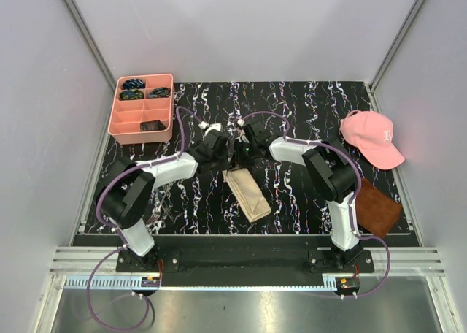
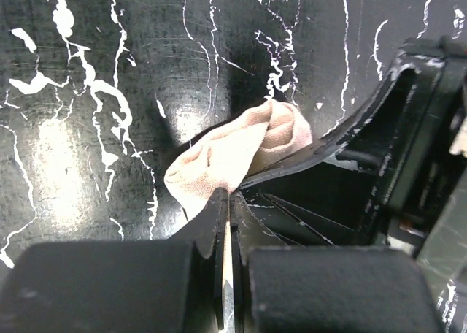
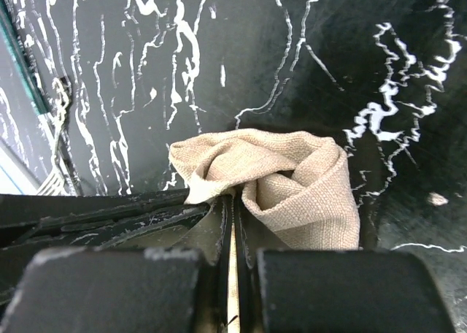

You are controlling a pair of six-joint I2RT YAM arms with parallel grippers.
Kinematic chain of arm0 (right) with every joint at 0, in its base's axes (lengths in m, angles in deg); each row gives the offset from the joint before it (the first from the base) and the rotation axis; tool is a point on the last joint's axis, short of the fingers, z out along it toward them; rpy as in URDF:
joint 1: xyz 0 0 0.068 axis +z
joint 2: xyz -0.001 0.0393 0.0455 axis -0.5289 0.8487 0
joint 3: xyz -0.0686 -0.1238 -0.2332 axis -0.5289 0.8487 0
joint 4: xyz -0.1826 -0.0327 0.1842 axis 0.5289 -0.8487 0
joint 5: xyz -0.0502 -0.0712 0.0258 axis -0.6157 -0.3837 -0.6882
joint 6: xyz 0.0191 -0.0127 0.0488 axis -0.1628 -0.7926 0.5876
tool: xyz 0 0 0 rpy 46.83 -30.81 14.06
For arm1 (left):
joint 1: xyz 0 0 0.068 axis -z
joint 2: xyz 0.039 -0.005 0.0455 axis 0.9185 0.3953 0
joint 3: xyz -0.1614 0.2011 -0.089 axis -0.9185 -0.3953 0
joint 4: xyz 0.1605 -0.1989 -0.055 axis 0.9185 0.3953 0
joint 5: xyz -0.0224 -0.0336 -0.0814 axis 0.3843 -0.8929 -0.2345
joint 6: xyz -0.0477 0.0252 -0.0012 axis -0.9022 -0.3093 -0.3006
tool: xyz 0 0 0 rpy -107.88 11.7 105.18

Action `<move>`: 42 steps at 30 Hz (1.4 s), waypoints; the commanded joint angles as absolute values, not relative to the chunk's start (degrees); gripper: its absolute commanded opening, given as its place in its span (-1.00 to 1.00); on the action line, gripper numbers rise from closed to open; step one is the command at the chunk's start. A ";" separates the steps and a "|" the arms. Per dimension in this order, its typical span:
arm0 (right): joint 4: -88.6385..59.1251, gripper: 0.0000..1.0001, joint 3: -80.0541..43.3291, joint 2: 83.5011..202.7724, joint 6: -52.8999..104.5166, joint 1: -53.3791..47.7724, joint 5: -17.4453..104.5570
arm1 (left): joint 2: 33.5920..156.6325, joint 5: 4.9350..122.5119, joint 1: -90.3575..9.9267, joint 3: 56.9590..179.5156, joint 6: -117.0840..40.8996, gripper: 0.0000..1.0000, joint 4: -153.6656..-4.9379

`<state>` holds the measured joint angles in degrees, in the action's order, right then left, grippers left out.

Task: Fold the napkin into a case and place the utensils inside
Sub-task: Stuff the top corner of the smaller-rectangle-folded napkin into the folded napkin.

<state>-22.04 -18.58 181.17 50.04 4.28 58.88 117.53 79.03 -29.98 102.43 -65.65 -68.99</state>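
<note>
The beige napkin (image 1: 246,193) lies folded into a narrow tan strip at the middle of the black marbled table. Both grippers meet at its far end. My left gripper (image 1: 228,153) is shut on a bunched corner of the napkin (image 2: 241,149), with cloth showing between its jaws (image 2: 228,196). My right gripper (image 1: 245,149) is shut on the same end, where the cloth curls up in a roll (image 3: 292,176) just past its jaws (image 3: 233,201). A silvery fork (image 3: 55,139) shows at the left edge of the right wrist view. Other utensils are not clear in any view.
A pink compartment tray (image 1: 142,108) with small dark blue-green items stands at the far left. A pink cap (image 1: 372,137) lies at the far right. A dark brown square (image 1: 376,205) lies near the right arm's base. Grey walls close in the table.
</note>
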 commanded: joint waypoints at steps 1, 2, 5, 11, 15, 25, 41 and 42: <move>-19.88 -1.00 -18.84 182.91 49.49 4.72 60.69 | 113.66 72.44 -30.76 102.31 -68.17 -1.00 -76.31; -19.35 -1.00 -18.67 182.64 49.67 4.72 61.05 | 114.71 72.34 -30.85 102.75 -68.26 -1.00 -76.15; -18.30 -1.00 -18.14 181.76 50.37 4.72 63.77 | 116.38 69.27 -31.47 103.11 -69.58 -1.00 -77.02; -17.15 -1.00 -19.01 182.81 49.93 3.58 63.51 | 121.21 68.12 -33.40 103.81 -70.63 -1.00 -77.82; -19.52 -0.90 -19.64 182.21 48.87 3.05 63.69 | 120.43 67.85 -34.19 101.62 -69.85 -1.00 -78.69; -21.54 -0.46 -14.54 172.98 49.49 2.09 62.72 | 116.83 69.17 -34.20 100.82 -68.17 -1.00 -77.29; -22.69 -0.43 -18.66 177.37 48.09 1.03 63.42 | 115.24 68.91 -34.20 99.95 -68.26 -1.00 -76.41; -22.60 -0.46 -18.93 177.72 48.17 1.03 63.51 | 115.33 68.82 -34.20 99.95 -68.26 -1.00 -76.32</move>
